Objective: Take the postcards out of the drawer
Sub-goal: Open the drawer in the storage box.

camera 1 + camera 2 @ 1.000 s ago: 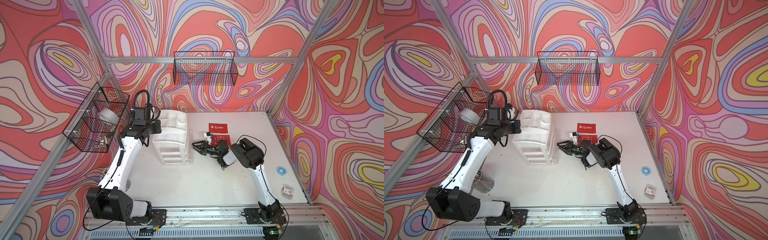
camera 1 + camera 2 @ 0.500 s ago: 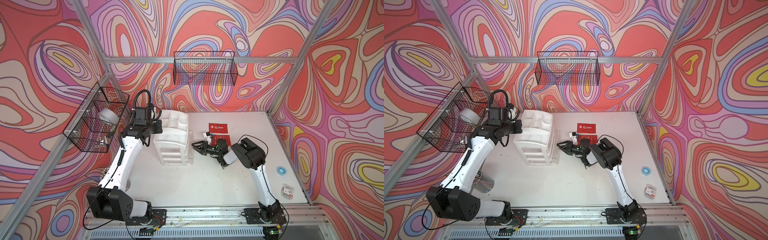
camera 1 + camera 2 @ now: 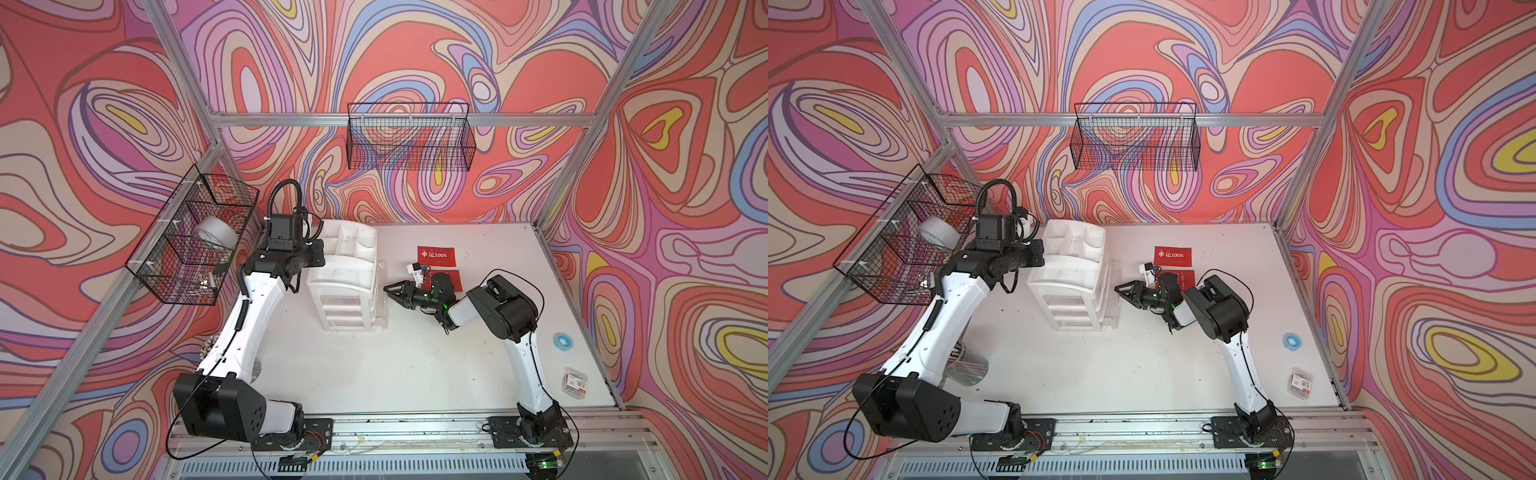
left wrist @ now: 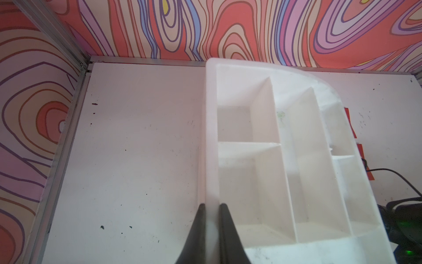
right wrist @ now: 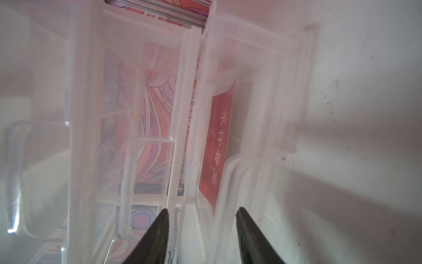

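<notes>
The white organizer (image 3: pixel 349 270) (image 3: pixel 1073 266) stands mid-table, and my left gripper (image 4: pixel 211 206) is shut on its rim wall. Its lowest clear drawer (image 5: pixel 262 109) is pulled out a little toward my right gripper (image 3: pixel 390 293) (image 3: pixel 1121 294). That gripper (image 5: pixel 202 211) is open, its fingers on either side of the drawer's front. One red postcard (image 5: pixel 217 146) lies inside the drawer. In both top views another postcard (image 3: pixel 436 256) (image 3: pixel 1172 257) lies on the table behind the right arm. A third postcard (image 3: pixel 456 280) (image 3: pixel 1187 277) is partly hidden by the wrist.
A wire basket (image 3: pixel 409 137) hangs on the back wall. Another basket (image 3: pixel 195 241) on the left wall holds a tape roll (image 3: pixel 216 232). A blue ring (image 3: pixel 562 340) and a small clear box (image 3: pixel 575 382) lie at the right. A metal cup (image 3: pixel 967 365) stands by the left arm.
My right gripper's jaws have narrowed slightly at the drawer front. The left arm and the organizer have stayed put.
</notes>
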`<state>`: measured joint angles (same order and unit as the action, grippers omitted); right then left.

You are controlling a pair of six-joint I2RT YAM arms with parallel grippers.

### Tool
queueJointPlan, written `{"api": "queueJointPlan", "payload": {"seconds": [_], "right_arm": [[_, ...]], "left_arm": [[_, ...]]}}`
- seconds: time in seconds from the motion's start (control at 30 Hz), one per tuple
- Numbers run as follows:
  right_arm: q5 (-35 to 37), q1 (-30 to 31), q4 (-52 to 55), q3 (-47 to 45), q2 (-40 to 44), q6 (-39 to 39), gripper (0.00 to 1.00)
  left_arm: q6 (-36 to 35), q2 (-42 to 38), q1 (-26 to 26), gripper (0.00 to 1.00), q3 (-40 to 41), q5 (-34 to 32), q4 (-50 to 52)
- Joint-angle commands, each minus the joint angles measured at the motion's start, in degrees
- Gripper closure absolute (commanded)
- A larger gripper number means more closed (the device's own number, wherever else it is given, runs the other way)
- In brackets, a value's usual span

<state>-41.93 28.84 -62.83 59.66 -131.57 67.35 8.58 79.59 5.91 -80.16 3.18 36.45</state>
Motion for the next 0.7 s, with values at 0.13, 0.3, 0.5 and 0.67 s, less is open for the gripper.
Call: {"api": "queueJointPlan", "payload": {"seconds": [0.13,0.3,0.5,0.67], "right_arm": [[1.24,0.15,1.83,-1.07,2.63,-2.3,0.56],[1.02,0.11,2.68,-0.87,3.01,-2.79,0.59],[1.11,0.09,3.58,-1.23,4.01,-3.69,0.59],[1.15,0.09,3.17,-2.13,4.63,-3.7,0.59]], "left_arm": [[-0.94,2.31,-0.44,1.0,0.79,-2.45,6.36],[-0.93,2.32,-0.46,1.0,0.8,-2.34,6.35],[-0.93,2.15,-0.47,1.0,0.87,-2.49,6.31],[-0.93,2.15,-0.46,1.0,0.88,-2.55,6.37]]}}
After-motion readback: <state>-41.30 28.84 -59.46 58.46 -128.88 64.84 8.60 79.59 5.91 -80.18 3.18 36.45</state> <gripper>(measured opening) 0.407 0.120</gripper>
